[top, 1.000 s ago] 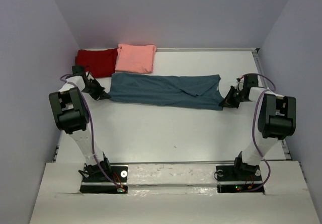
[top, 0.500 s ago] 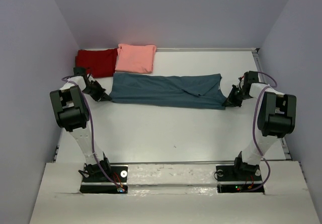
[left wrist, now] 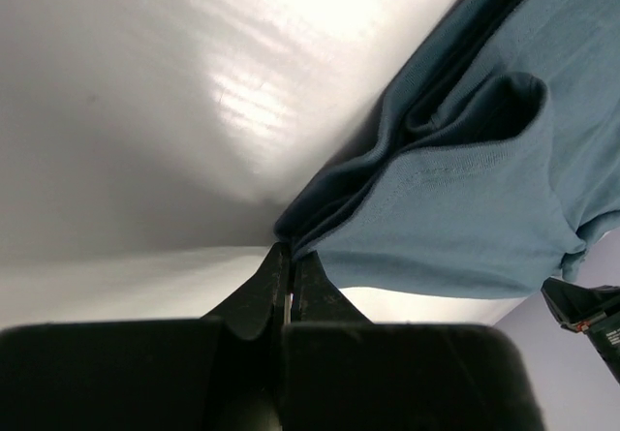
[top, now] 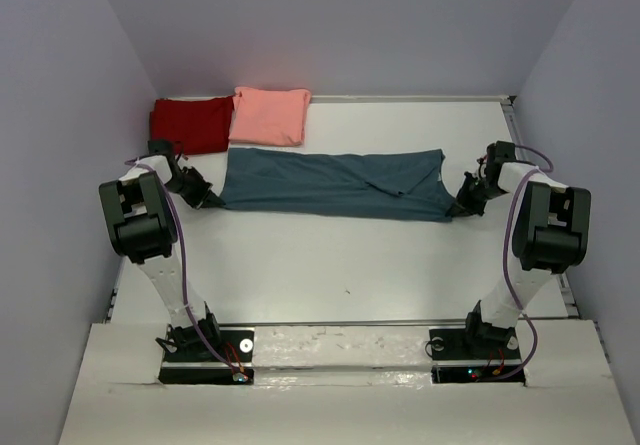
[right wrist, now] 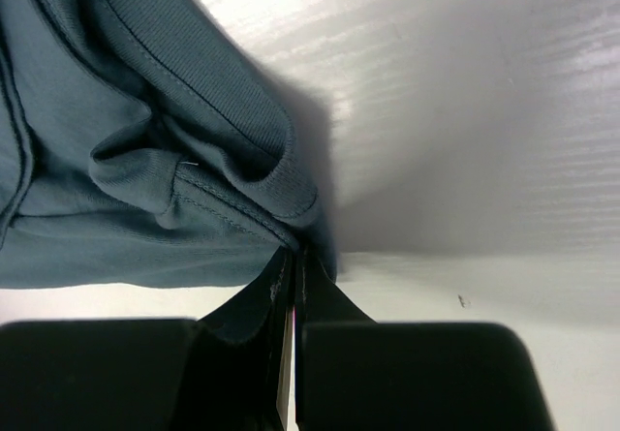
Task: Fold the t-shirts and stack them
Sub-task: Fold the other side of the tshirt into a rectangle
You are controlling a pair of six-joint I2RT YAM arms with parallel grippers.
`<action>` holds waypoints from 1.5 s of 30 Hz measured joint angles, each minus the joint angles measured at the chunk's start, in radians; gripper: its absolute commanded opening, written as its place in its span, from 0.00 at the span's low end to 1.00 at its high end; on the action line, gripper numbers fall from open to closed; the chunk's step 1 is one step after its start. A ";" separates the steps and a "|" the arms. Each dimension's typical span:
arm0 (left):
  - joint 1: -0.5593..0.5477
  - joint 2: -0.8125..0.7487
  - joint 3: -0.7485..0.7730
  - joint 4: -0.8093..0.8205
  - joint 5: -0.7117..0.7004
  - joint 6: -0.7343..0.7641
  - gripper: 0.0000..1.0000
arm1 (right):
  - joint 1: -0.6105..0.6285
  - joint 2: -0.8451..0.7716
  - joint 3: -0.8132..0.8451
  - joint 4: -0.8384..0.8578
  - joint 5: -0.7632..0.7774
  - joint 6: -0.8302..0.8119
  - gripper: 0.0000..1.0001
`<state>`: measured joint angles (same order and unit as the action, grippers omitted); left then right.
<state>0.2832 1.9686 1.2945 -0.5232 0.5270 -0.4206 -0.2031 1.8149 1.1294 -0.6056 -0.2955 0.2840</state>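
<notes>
Left gripper and right gripper, in the top view, sit at the two short ends of the large dark teal-blue cotton t-shirt. I judge that they hold it so to stretch the cloth into a flat long band for the next fold. It lies on the white table, just in front of the folded dark red t-shirt and the folded salmon-pink t-shirt.

From the left wrist, the left fingers are clenched on a teal hem corner.

From the right wrist, the right fingers pinch a ribbed edge, with the cloth bunched above them.
</notes>
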 measured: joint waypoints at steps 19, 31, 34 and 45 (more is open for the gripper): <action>0.000 -0.139 -0.142 -0.115 -0.084 0.012 0.00 | -0.005 -0.090 -0.061 -0.199 0.066 0.012 0.00; 0.000 -0.153 -0.163 -0.154 -0.097 0.030 0.32 | -0.008 -0.117 -0.079 -0.288 0.116 0.043 0.55; 0.001 -0.153 -0.163 -0.156 -0.106 0.036 0.57 | -0.008 -0.114 -0.077 -0.304 0.143 0.051 0.82; 0.013 -0.154 -0.155 -0.161 -0.124 0.045 0.71 | -0.014 -0.113 0.036 -0.378 0.223 0.052 0.84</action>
<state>0.2966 1.8141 1.1397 -0.6838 0.4026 -0.3756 -0.2169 1.7020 1.1652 -0.9836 -0.0727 0.3363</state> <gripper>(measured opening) 0.713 0.850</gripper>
